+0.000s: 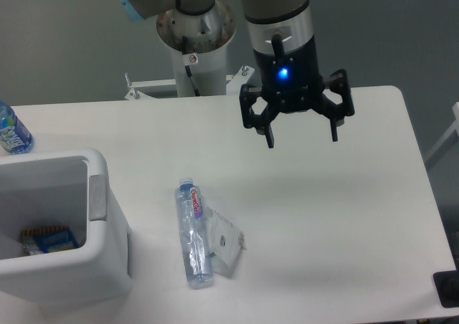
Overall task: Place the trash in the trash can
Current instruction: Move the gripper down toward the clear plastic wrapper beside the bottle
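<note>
Tool [302,137] spread wide above table [344,216], crushed bottle [193,232] touching paper wrapper [226,242], trash can [61,231] left

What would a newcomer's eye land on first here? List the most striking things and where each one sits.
First comes the gripper, hanging open above the table's far middle with a blue light glowing on its body. Next is the crushed bottle lying at the near centre, a crumpled wrapper against its right side. The white trash can fills the near left corner, with something already inside.
</note>
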You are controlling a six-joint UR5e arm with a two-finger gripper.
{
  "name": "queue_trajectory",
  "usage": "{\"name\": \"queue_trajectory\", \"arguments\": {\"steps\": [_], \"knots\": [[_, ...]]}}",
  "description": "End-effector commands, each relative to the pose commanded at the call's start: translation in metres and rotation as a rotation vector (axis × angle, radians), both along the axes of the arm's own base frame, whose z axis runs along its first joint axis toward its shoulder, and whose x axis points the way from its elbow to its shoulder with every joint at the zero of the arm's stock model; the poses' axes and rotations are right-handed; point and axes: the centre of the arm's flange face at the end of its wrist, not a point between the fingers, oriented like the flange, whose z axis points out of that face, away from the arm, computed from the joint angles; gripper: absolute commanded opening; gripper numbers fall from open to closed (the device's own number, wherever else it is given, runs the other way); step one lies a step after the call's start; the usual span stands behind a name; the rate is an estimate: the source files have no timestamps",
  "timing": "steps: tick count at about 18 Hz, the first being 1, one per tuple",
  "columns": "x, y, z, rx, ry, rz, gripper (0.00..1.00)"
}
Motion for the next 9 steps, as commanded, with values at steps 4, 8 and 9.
{"name": "queue_trajectory", "arguments": {"steps": [4,8,9], "knots": [[-0.003,0.004,-0.010,-0.023,-0.002,0.012,1.00],[-0.012,0.025,-0.042,-0.039,-0.026,-0.002,1.00],[-0.012,0.033,-0.049,-0.038,-0.023,-0.009,1.00]]}}
